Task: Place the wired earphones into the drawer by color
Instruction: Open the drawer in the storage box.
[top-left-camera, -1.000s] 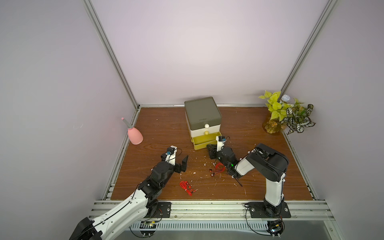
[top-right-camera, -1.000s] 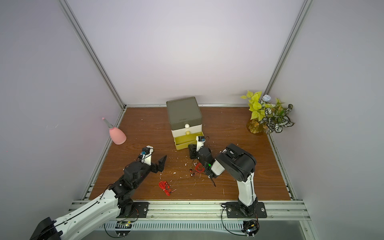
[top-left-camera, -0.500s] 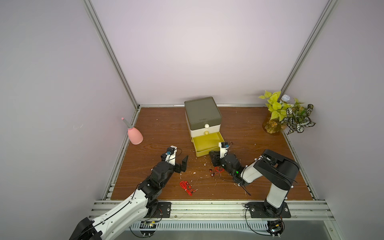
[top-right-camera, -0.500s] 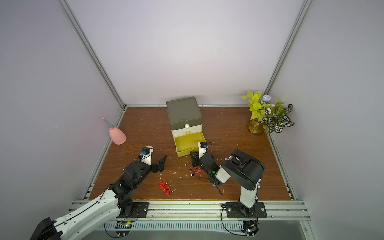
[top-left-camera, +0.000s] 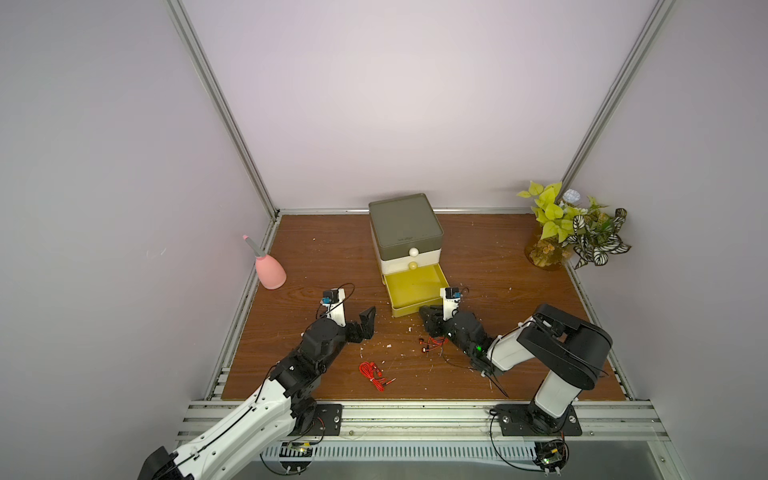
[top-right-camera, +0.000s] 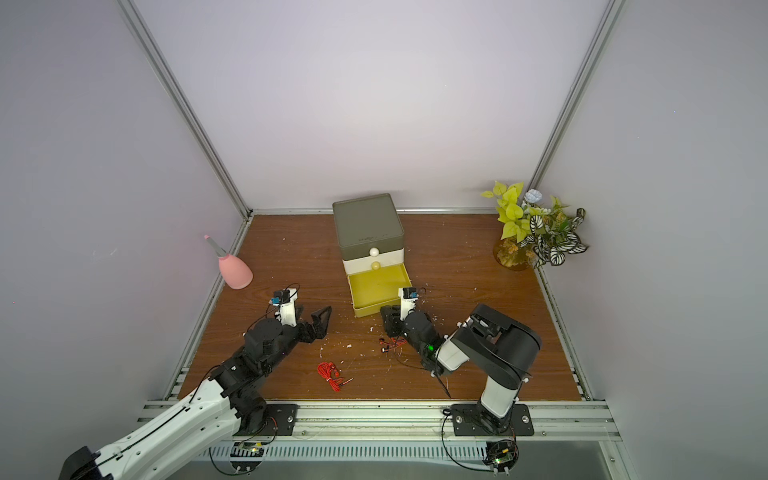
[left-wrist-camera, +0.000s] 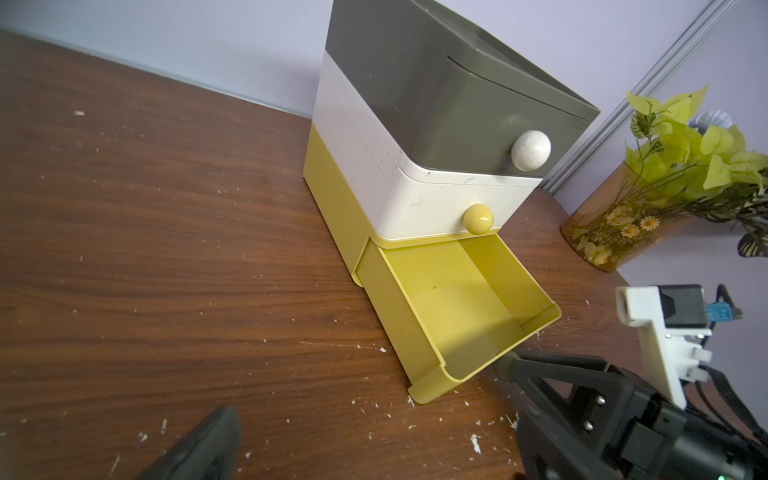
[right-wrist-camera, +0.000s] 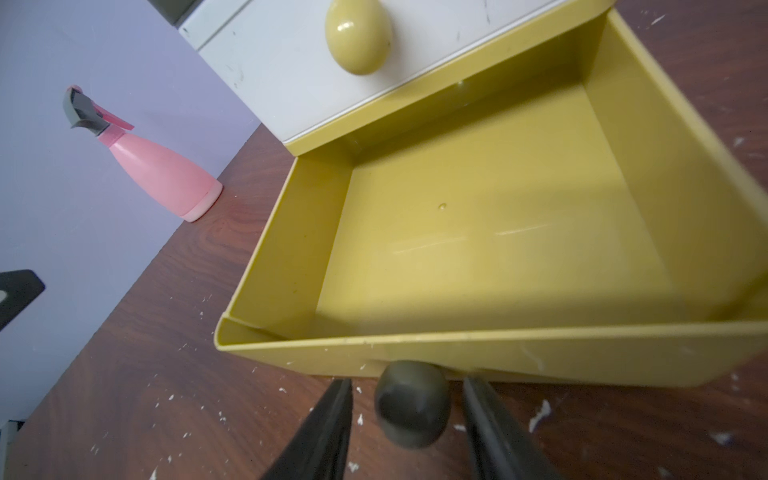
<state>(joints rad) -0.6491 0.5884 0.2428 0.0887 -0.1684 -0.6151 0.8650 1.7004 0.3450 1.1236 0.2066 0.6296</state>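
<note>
The drawer (top-left-camera: 405, 224) (top-right-camera: 368, 226) stands mid-table, its olive-grey and cream tiers shut. Its yellow bottom tier (top-left-camera: 415, 309) (right-wrist-camera: 498, 353) is pulled out, and nothing shows inside it. My right gripper (top-left-camera: 428, 312) (right-wrist-camera: 407, 382) is open at the tier's front. Its fingers stand on either side of the grey knob (right-wrist-camera: 413, 403) with a gap on each side. One red bundle of wired earphones (top-left-camera: 434, 343) lies just beside the right wrist. Another (top-left-camera: 372, 374) (top-right-camera: 328, 374) lies nearer the front. My left gripper (top-left-camera: 362, 326) is open and empty, left of the drawer.
A pink spray bottle (top-left-camera: 270, 270) stands by the left wall. A potted plant (top-left-camera: 569, 232) fills the back right corner. White crumbs are scattered over the wooden table (top-left-camera: 316, 257). Metal rails (top-left-camera: 415, 411) run along the front edge.
My right gripper drew back toward the front with the grey knob, sliding the yellow tier out, and then its jaws spread off the knob. The left arm shifted slightly, its gripper turning a little.
</note>
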